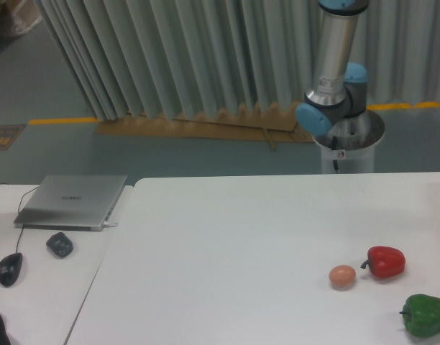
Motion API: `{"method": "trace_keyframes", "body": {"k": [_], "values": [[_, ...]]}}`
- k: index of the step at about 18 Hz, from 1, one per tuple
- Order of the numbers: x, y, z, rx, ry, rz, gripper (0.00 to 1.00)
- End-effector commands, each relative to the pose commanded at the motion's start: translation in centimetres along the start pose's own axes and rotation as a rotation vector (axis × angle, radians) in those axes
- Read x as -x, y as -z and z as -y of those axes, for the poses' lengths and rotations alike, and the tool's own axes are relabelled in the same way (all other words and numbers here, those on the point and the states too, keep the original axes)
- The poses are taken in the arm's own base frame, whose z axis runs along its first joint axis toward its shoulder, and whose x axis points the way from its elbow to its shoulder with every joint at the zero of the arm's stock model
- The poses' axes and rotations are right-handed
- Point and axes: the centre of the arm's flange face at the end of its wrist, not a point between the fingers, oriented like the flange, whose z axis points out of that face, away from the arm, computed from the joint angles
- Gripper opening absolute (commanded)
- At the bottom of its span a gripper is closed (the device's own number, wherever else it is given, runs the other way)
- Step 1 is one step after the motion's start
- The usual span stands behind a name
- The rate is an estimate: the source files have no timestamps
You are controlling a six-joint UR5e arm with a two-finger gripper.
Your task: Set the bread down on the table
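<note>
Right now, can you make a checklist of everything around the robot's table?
Surface: white table, mostly bare.
Job's things: bread nothing seen.
Clutter: red pepper, small tan-pink ball just left of it, green pepper at the right edge.
Tool: not in view; only the arm's base joints show behind the table.
Cables: mouse cord on the side desk; another cord at the laptop's corner.
Surroundings: closed laptop, dark mouse, small dark lump, pleated curtain, yellow floor line.

Arm rises near upright from its base, grey tube with blue joints, running out of the top edge. Tool out of view.
</note>
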Motion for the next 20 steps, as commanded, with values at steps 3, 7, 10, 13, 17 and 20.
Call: {"method": "trace_keyframes", "body": {"k": [3,7,10,13,17,20], "values": [[-0.2,-1.8,0.0,0.020,-0.030,-0.015,1.00],[1.0,-3.3,-0.6,0.103,-0.158,-0.010,1.00],[0.8,-3.8,-0.4,0.114,-0.176,-0.016,1.00],[0.2,-4.9,0.4,0.125,-0.197,-0.033,1.00],[0.0,-6.3,-0.2,0.135,-0.226,-0.059,1.00],[0.4,-6.8,-1.0,0.138,-0.254,-0.074,1.00]]}}
